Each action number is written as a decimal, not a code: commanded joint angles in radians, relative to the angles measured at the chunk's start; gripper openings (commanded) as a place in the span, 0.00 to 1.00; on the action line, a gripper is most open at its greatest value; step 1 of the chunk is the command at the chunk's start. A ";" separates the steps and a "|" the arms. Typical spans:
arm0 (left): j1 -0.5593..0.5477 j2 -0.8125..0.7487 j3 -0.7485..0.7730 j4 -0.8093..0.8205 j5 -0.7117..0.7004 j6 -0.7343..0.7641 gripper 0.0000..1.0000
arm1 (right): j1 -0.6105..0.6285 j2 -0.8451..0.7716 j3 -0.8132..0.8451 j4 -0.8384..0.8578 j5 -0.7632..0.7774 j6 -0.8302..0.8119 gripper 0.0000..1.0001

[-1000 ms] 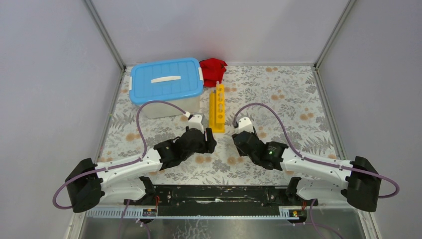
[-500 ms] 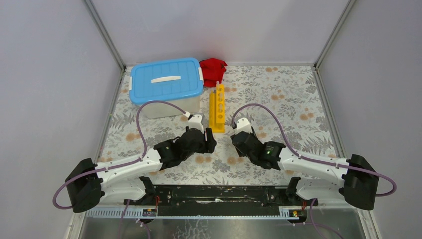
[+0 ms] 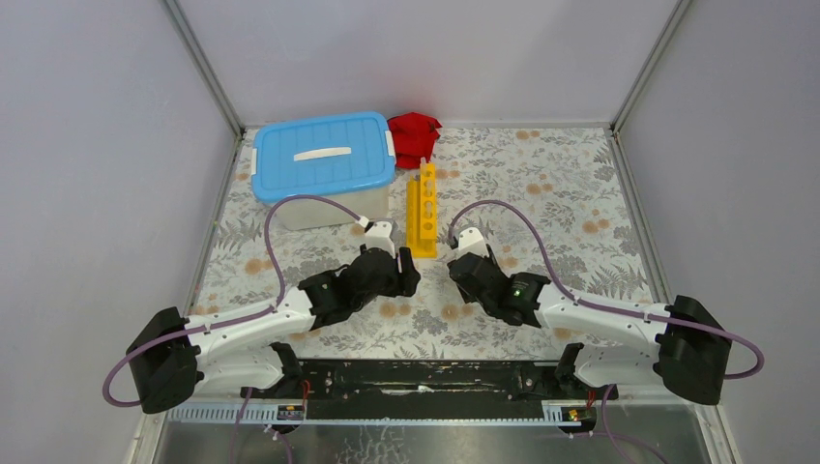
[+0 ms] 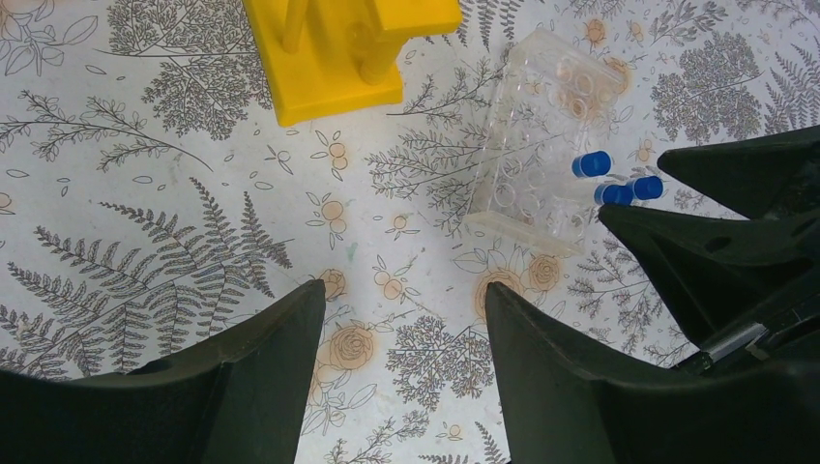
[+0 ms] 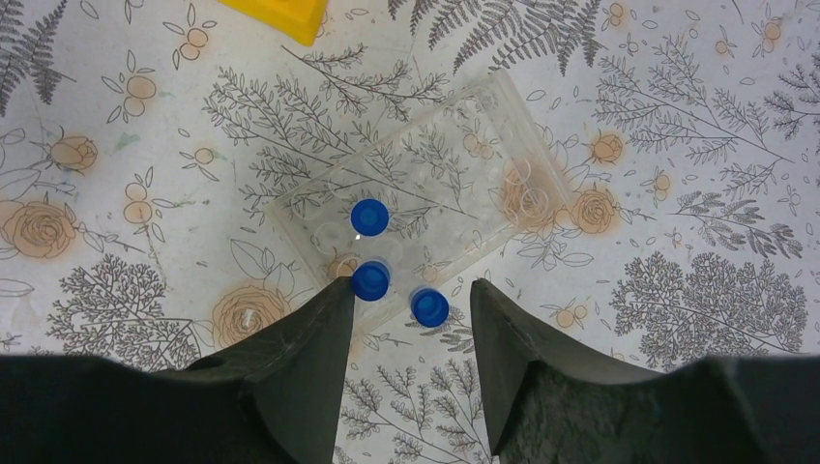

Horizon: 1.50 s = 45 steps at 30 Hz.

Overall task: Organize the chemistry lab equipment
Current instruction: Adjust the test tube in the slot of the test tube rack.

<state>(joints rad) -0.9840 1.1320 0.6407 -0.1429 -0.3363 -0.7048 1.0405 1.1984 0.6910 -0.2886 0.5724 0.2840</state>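
The clear tube holder (image 5: 454,164) lies flat on the flowered table between my two grippers. Two blue-capped tubes (image 5: 369,217) (image 5: 370,280) stand in it. A third tube (image 5: 428,307) is at its near edge, between the fingertips of my right gripper (image 5: 411,290), which is open and not touching it. The left fingertip (image 5: 334,295) is right beside the second cap. My left gripper (image 4: 401,290) is open over bare table, left of the holder (image 4: 541,126). The yellow rack (image 3: 423,211) lies just beyond. The white blue-lidded tub (image 3: 324,155) stands at the back left, shut.
A red cloth (image 3: 414,135) lies at the back, next to the tub. The near end of the yellow rack (image 4: 334,58) is close to both grippers. Grey walls close in the table on three sides.
The right arm has crept slightly to the left, toward the holder. The left arm has not moved and both grippers keep the same opening.
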 commanded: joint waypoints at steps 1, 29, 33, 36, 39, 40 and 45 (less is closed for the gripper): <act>0.013 0.005 -0.010 0.065 0.006 0.002 0.68 | -0.018 0.014 0.036 0.046 -0.007 -0.015 0.55; 0.039 0.017 -0.026 0.089 0.034 0.005 0.68 | -0.080 0.027 0.030 0.084 -0.019 -0.028 0.55; 0.040 0.019 -0.028 0.091 0.036 0.004 0.68 | -0.085 0.027 0.028 0.089 -0.024 -0.030 0.55; 0.041 0.016 -0.027 0.089 0.036 0.004 0.68 | -0.085 0.014 0.028 0.090 -0.026 -0.031 0.55; 0.042 0.008 -0.024 0.085 0.033 0.005 0.68 | -0.085 -0.025 0.033 0.090 -0.033 -0.037 0.55; 0.042 0.004 -0.021 0.084 0.029 0.005 0.68 | -0.085 -0.044 0.041 0.083 -0.029 -0.040 0.55; 0.042 -0.023 0.001 0.066 -0.001 0.008 0.69 | -0.085 -0.102 0.074 0.059 0.007 -0.037 0.56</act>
<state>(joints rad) -0.9478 1.1400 0.6258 -0.1066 -0.3103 -0.7044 0.9619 1.1542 0.7002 -0.2382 0.5552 0.2573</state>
